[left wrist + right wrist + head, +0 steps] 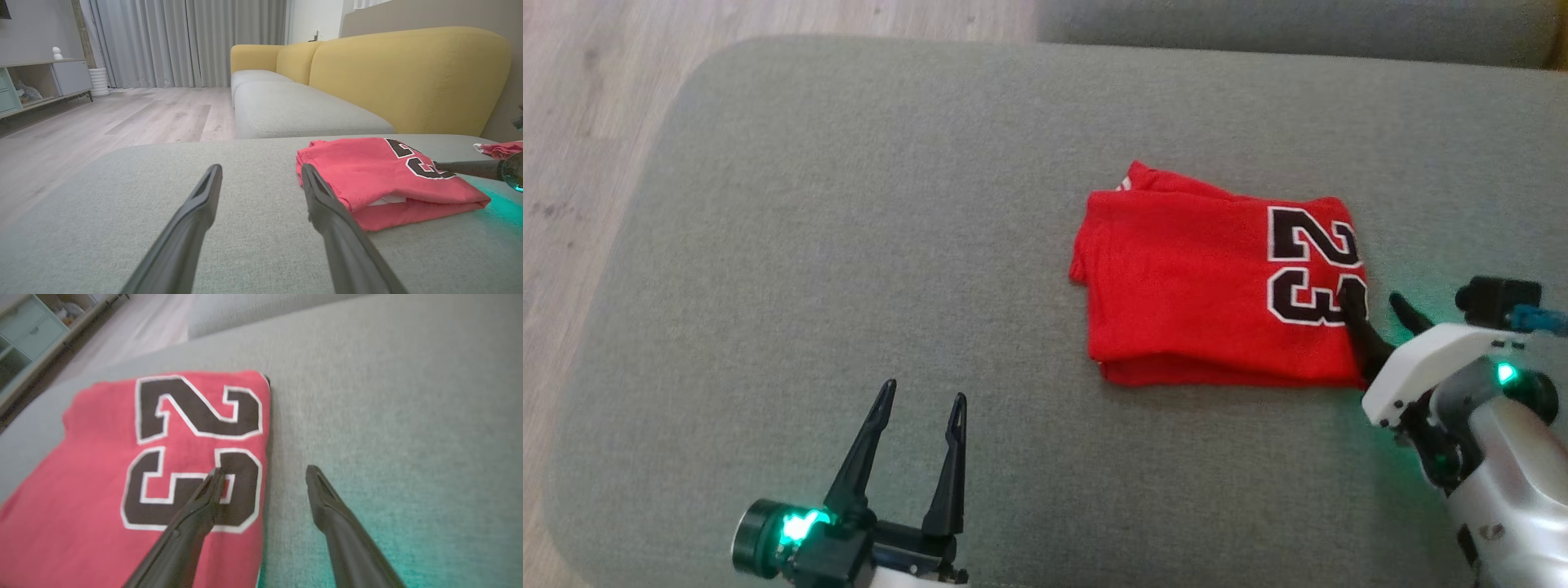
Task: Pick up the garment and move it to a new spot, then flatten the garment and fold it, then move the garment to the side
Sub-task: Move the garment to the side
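Fingers of the right gripper (1374,299) are standing apart, straddling the right edge of the folded red garment (1192,286); the garment is lying right of centre on the grey cushion (849,245); the left gripper (925,392), fingers spread and holding nothing, is hovering at the near left beside bare cushion.

**Red, grey-green and yellow in front of you**

You see a red garment (1192,286) with a black "23" edged in white, on a plain grey-green cushion (849,245). The floor (580,122) is pale wood grain, the sofa back (408,77) mustard yellow, the curtains (163,41) grey
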Controlling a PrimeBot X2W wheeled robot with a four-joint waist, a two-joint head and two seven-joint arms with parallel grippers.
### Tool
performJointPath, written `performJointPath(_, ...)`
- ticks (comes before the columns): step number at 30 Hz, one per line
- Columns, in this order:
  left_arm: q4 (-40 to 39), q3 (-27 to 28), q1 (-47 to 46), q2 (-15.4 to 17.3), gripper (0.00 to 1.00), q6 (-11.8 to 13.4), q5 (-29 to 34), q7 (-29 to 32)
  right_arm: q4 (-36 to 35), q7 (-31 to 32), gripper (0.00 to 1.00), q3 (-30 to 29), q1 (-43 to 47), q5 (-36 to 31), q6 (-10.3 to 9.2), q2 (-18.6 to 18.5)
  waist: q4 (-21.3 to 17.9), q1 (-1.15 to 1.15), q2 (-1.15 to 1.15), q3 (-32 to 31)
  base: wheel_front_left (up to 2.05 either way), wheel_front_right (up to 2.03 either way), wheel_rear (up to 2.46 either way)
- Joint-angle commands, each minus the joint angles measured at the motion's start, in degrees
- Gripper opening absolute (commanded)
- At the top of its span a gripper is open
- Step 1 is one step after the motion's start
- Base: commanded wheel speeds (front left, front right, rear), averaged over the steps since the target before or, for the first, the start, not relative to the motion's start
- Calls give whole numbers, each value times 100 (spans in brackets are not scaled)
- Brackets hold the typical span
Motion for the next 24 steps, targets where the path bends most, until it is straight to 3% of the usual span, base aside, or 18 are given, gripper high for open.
performJointPath(1, -188, 108, -207, -40, 100, 65, -55, -29, 153, 30, 19, 297, -166, 19, 39, -85, 152, -2, 0, 156, 0, 0, 0)
performJointPath(2, -184, 95, -222, -40, 100, 82, -62, -29, 230, -12, 0, 411, -197, 53, 39, -57, 162, -2, 0, 165, 0, 0, 0)
performJointPath(6, -189, 99, -246, -40, 100, 143, -78, -29, 319, -301, 0, 640, -308, 182, 39, -27, 120, -2, 0, 206, 0, 0, 0)
performJointPath(9, -244, 143, -281, -40, 100, 204, -66, -29, 347, -551, 0, 853, -532, 89, 39, -237, -60, -2, 0, 275, 0, 0, 0)
performJointPath(16, -402, 180, -589, -40, 100, 274, 163, -29, 310, -510, 0, 1255, -1321, -235, 39, -1167, -688, -2, 0, 632, 0, 0, 0)
performJointPath(24, -356, 129, -959, 1, 100, 243, 370, -29, 204, -234, 0, 1296, -1911, -262, 39, -2582, -1121, -2, 0, 1148, 0, 0, 0)
